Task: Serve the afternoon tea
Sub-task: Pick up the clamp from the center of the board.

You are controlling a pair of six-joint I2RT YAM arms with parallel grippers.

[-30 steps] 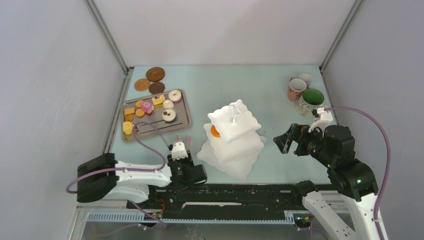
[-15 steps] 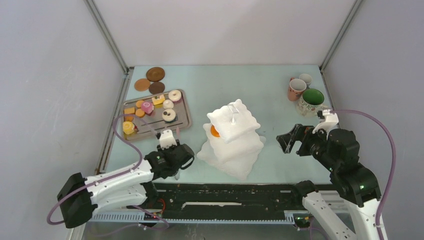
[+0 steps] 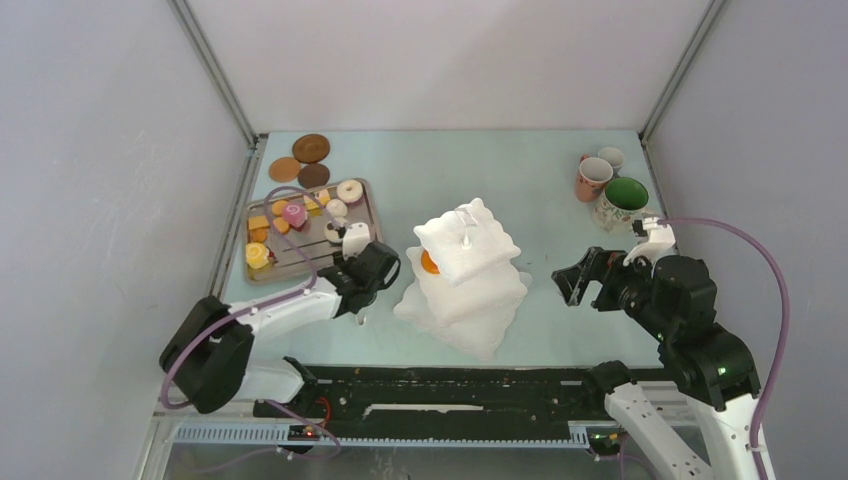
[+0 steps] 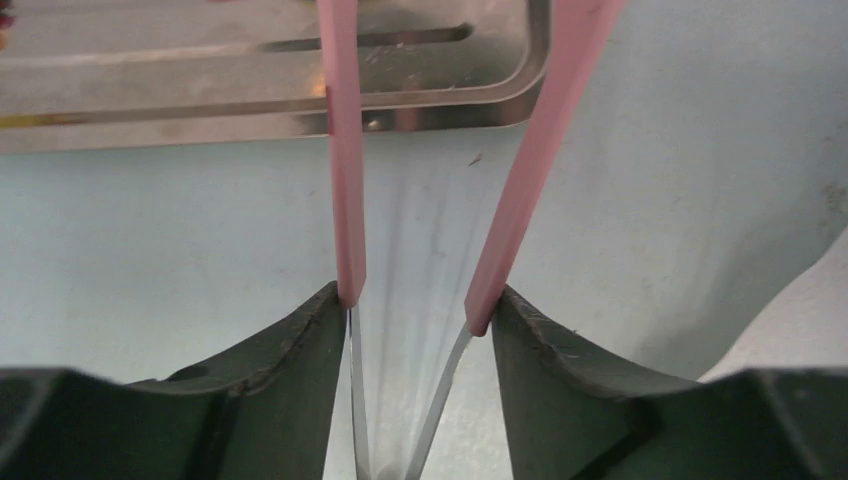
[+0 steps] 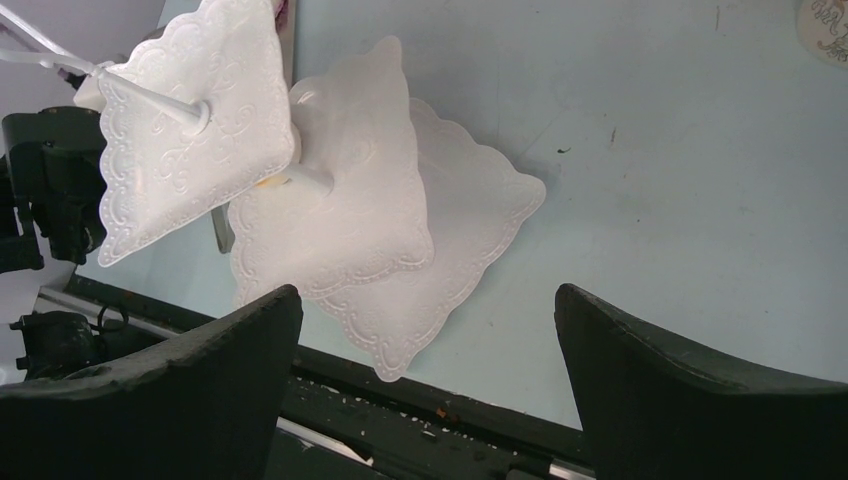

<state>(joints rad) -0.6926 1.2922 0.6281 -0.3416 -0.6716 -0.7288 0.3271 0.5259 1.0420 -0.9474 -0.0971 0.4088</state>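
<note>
Swinging forward, our left gripper (image 4: 418, 300) has reached the tray (image 4: 200, 110) just ahead, with the tongs (image 4: 345, 150) between its fingers. We judge the cakes (image 3: 257, 254) get picked next. Right gripper (image 3: 575, 280) is wide apart, empty.

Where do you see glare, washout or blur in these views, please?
Top external: the white stand is washed out, its relief lost. Left wrist: the metal tray mirrors bright streaks. Right wrist: the right gripper has dark, soft fingers.
</note>
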